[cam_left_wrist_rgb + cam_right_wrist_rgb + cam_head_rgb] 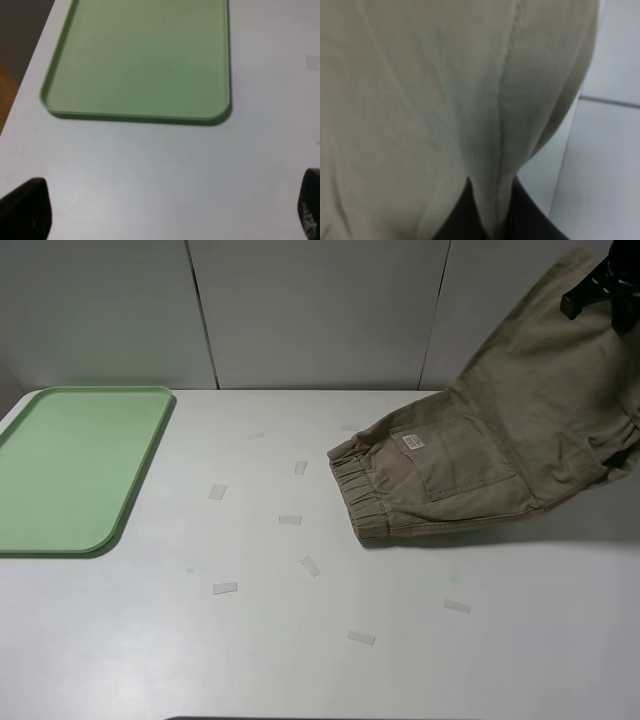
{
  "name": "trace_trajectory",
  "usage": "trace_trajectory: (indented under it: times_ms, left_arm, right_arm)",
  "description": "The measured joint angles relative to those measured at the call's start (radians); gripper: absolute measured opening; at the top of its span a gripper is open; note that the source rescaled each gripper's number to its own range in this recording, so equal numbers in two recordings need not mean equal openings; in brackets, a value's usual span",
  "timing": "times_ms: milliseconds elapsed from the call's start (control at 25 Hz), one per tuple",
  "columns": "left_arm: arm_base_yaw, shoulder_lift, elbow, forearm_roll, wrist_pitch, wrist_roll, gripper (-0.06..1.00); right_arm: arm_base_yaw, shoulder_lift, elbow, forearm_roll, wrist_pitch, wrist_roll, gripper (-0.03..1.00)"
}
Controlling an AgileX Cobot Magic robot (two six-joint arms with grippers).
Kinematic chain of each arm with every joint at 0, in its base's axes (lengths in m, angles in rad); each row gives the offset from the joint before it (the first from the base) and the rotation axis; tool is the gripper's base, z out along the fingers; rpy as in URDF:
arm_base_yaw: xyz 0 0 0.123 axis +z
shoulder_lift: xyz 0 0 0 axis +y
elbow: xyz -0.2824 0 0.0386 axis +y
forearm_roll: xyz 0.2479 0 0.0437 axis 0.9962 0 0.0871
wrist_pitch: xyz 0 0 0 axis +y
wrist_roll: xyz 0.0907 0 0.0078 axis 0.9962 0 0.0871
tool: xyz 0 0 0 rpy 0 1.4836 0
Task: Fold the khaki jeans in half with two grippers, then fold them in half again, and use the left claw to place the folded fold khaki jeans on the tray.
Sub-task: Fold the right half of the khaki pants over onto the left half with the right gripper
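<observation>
One pair of khaki jeans (500, 430), far right of the surface (300, 680). The gathered waistband (362, 492) lies on the surface toward the middle. The leg end is raised up and away to the far right corner, so the cloth hangs in a slope. One patch pocket (462, 458) faces up, with one small white label (413, 442) just beside its corner. Right end effector (597, 292): one, black, clenched on the raised cloth; the wrist view shows a seamed fold pinched between its dark jaws. Left end effector (167, 212): one, released, its two black fingertips (25, 212) wide apart over bare surface, nothing between them. One pale green tray (80, 470) at far left, well apart from the jeans, lying just beyond the left end effector. About nine small pale tape strips (290, 519) are scattered across the middle of the surface, between tray and jeans.
</observation>
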Motion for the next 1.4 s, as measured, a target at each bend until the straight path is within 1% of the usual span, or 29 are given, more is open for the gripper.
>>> trace_trajectory:
  times_ms: [120, 200, 240, 400, 640, 720, 880, 1080, 1120, 1160, 1200, 1280, 1320, 1360, 1400]
  left_arm:
    - [0.000, 0.000, 0.000, 0.000, 0.000, 0.000, 0.98]
    - [0.000, 0.000, 0.000, 0.000, 0.000, 0.000, 0.98]
    - [0.000, 0.000, 0.000, 0.000, 0.000, 0.000, 0.98]
    - [0.000, 0.000, 0.000, 0.000, 0.000, 0.000, 0.98]
    - [0.000, 0.000, 0.000, 0.000, 0.000, 0.000, 0.98]
    - [0.000, 0.000, 0.000, 0.000, 0.000, 0.000, 0.98]
    - [0.000, 0.000, 0.000, 0.000, 0.000, 0.000, 0.98]
    - [0.000, 0.000, 0.000, 0.000, 0.000, 0.000, 0.98]
    - [0.000, 0.000, 0.000, 0.000, -0.001, 0.000, 0.98]
    - [0.000, 0.000, 0.000, 0.000, -0.001, 0.000, 0.98]
    - [0.000, 0.000, 0.000, 0.000, -0.001, 0.000, 0.98]
    - [0.000, 0.000, 0.000, 0.000, -0.001, 0.001, 0.98]
    - [0.000, 0.000, 0.000, 0.000, -0.001, 0.001, 0.98]
    - [0.000, 0.000, 0.000, 0.000, -0.001, 0.001, 0.98]
    - [0.000, 0.000, 0.000, 0.000, -0.001, 0.001, 0.98]
  right_arm:
    - [0.015, 0.002, -0.006, 0.089, 0.007, 0.000, 0.05]
    - [0.040, 0.012, -0.006, 0.150, 0.013, 0.000, 0.05]
    - [0.061, 0.020, -0.006, 0.162, 0.016, 0.000, 0.05]
    - [0.173, 0.068, 0.008, 0.169, 0.016, 0.009, 0.05]
    - [0.354, 0.165, 0.010, 0.178, 0.015, 0.096, 0.05]
    - [0.408, 0.190, 0.010, 0.184, 0.015, 0.106, 0.05]
    - [0.482, 0.220, 0.010, 0.191, 0.015, 0.113, 0.05]
    - [0.503, 0.224, 0.010, 0.196, 0.016, 0.113, 0.05]
    - [0.503, 0.224, 0.010, 0.198, 0.016, 0.114, 0.08]
    - [0.503, 0.224, 0.010, 0.203, 0.016, 0.116, 0.15]
    - [0.503, 0.224, 0.010, 0.209, 0.015, 0.119, 0.27]
    - [0.503, 0.224, 0.010, 0.218, 0.014, 0.134, 0.68]
    - [0.503, 0.224, 0.010, 0.221, 0.014, 0.148, 0.79]
    - [0.503, 0.224, 0.010, 0.221, 0.014, 0.157, 0.88]
    - [0.503, 0.224, 0.010, 0.221, 0.014, 0.158, 0.93]
